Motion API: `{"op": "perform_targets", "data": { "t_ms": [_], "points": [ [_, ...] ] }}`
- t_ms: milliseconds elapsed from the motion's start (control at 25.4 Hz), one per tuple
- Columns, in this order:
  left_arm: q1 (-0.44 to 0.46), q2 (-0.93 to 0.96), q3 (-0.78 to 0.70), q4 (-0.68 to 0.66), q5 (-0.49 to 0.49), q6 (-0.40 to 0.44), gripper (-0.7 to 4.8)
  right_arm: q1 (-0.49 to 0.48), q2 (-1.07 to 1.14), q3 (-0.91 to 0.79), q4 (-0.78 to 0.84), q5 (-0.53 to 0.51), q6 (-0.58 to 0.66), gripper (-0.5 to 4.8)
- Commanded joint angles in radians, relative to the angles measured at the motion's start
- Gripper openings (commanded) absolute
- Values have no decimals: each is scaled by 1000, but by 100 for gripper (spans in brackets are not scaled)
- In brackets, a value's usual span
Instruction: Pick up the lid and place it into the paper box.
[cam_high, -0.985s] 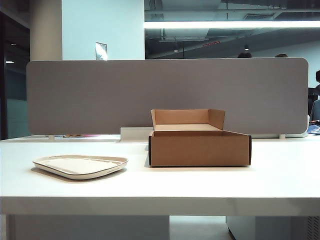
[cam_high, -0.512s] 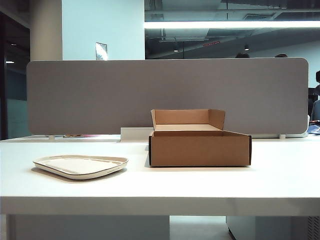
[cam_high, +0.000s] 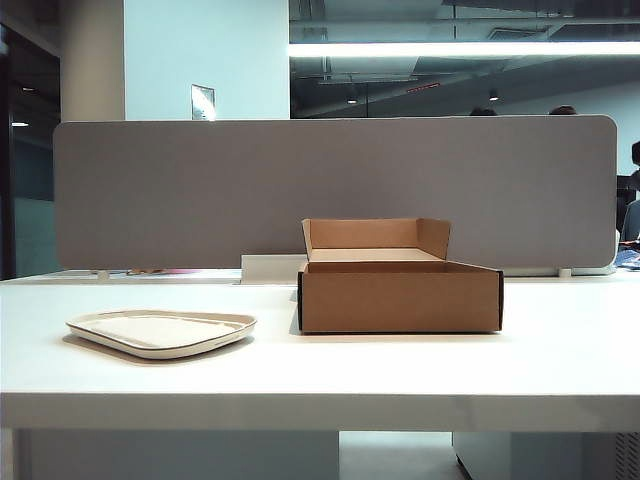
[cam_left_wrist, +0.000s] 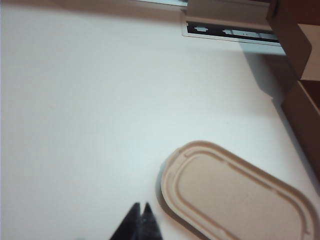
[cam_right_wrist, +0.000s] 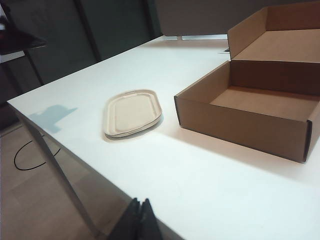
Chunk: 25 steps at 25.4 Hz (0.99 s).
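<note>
Lid (cam_high: 160, 331) first: from where I stand it looks like a thin moulded-fibre piece, light and fairly stiff, with a matte surface that should not slip much; lying so flat on the table (cam_high: 400, 370), its raised rim seems the only place to pinch, and I would guess at the rounded end nearest the left gripper (cam_left_wrist: 140, 212). It is cream-white, a rounded rectangle with a shallow stepped border inside the rim, lying flat and untouched. The left gripper hangs above the tabletop with its fingertips pressed together and nothing between them; the lid (cam_left_wrist: 235, 192) lies just ahead of those tips and off to one side, apart from them. The paper box (cam_high: 400, 292), brown cardboard with low walls and an upright flap along its far side, sits just beyond the lid from that gripper, open and empty. The right gripper (cam_right_wrist: 141, 209) is also closed on nothing, held back at the table's near edge, with lid (cam_right_wrist: 132, 112) and box (cam_right_wrist: 250, 107) both well ahead of it.
</note>
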Motion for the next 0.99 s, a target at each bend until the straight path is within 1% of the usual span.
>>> {"op": "perform_targets", "data": {
  "t_ms": [39, 236, 355, 394, 434, 512, 670, 749, 867, 946, 985],
  "points": [
    [0, 129, 74, 5, 24, 0, -4, 0, -2, -6, 8, -1, 0, -6],
    [1, 275, 145, 5, 52, 0, -2, 0, -2, -6, 2, 0, 0, -5],
    [1, 353, 178, 5, 89, 0, 0, 0, -2, -6, 2, 0, 0, -5],
    [1, 377, 187, 5, 98, 0, 10, 0, -2, -6, 2, 0, 0, -5],
    [1, 404, 197, 5, 112, 0, 37, 0, -2, -6, 2, -1, 0, -5],
    [3, 448, 213, 5, 124, 0, 67, 0, -2, -6, 2, 0, 0, -5],
    [24, 535, 249, 4, 181, -11, 68, 0, -2, -6, 2, 0, 0, -5],
    [74, 613, 288, 4, 255, -73, 94, 0, -2, -6, 2, 0, 0, -5],
    [116, 668, 317, 4, 353, -116, 94, 0, -2, -6, 2, -1, 0, -5],
    [132, 705, 331, 5, 396, -121, 99, 0, -2, -6, 1, 0, 0, -5],
    [145, 736, 333, 6, 406, -119, 149, 0, -2, -6, 1, 0, 0, -5]
  ]
}}
